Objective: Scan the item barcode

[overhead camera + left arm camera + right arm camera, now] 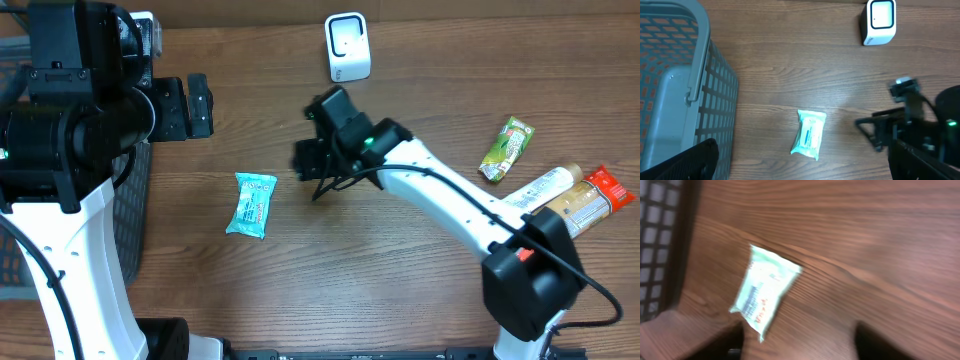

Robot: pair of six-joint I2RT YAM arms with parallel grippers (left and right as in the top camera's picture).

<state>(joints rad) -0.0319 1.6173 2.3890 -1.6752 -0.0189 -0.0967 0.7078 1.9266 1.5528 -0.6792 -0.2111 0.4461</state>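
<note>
Jaws first: on my left gripper (206,106) they stand wide apart with nothing between them. On my right gripper (308,166) they are parted and empty too. Only the right wrist view makes that plain: its two dark fingers (732,345) sit blurred at the lower edge, with bare wood between them.

Largest is the wooden table (400,290), seen whole only from overhead. Next is the basket (695,75). The left wrist view gives its grey rim and mesh wall at 9 o'clock. Overhead shows just a dark strip of grid beneath my left arm, and the right wrist view catches one corner of mesh at 10 o'clock.

The white scanner (347,47) stands at 12 o'clock on the table, near my right gripper's 12 o'clock. In the left wrist view it sits at 1 o'clock.

Only overhead shows the group at 3 o'clock: a tan pack with an orange-red end (590,200), a pale tube (540,187) touching it, and a green pouch (507,148) near them.

The teal packet (250,204) lies flat on the wood between the basket and my right gripper, at that gripper's 8 o'clock and my left gripper's 5 o'clock, touching neither. The right wrist view shows print on its face, too blurred to read.
</note>
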